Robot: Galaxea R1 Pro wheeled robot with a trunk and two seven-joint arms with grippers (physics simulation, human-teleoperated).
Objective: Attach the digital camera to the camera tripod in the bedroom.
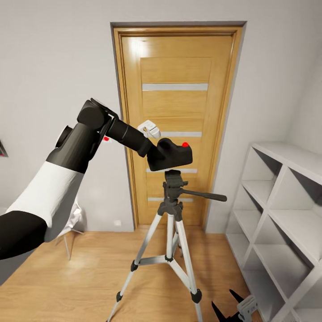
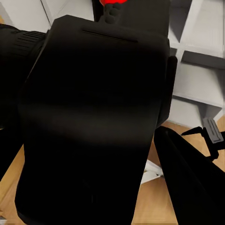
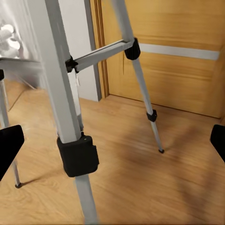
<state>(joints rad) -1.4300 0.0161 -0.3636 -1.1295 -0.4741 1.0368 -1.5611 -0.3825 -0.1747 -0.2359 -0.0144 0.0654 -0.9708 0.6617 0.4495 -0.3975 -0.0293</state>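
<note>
Gripped in the left hand (image 1: 157, 154), the digital camera (image 1: 172, 154) hovers just above the camera tripod (image 1: 172, 210) head (not yet seated); right hand (image 1: 235, 308) hangs open, empty.

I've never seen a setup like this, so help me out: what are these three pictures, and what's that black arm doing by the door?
It is a simulated two-armed robot. The big picture comes from its head camera; the other two come from cameras by each hand. Its left hand holds a small black camera with a red button just above the head of a tripod, which stands on the wood floor before an oak door. The left wrist picture shows that camera up close. The right hand hangs low and open, looking at the tripod's legs.
</note>
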